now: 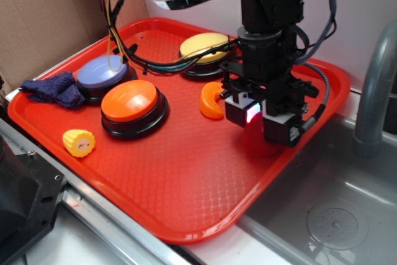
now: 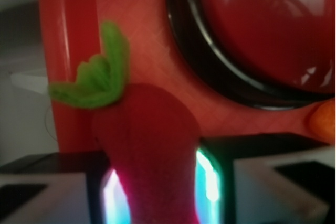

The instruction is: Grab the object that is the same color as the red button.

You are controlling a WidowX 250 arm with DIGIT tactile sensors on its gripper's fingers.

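The object [image 2: 152,129], a fuzzy red plush fruit with a green stem [image 2: 100,72], sits pinched between my gripper's [image 2: 157,192] glowing pads [image 2: 207,177]. From the exterior view the gripper [image 1: 263,125] stands low over the tray's right side, and only a bit of the object [image 1: 259,146] shows beneath it. The glossy red button [image 2: 262,24] on its black base lies just beyond the plush in the wrist view. In the exterior view the arm hides it.
On the red tray [image 1: 186,184] are an orange crescent toy [image 1: 211,100], an orange button [image 1: 133,107], a purple button [image 1: 102,74], a yellow button [image 1: 205,48], a yellow corn toy [image 1: 79,143] and a blue cloth [image 1: 54,89]. A steel sink [image 1: 335,215] with faucet [image 1: 375,91] lies right.
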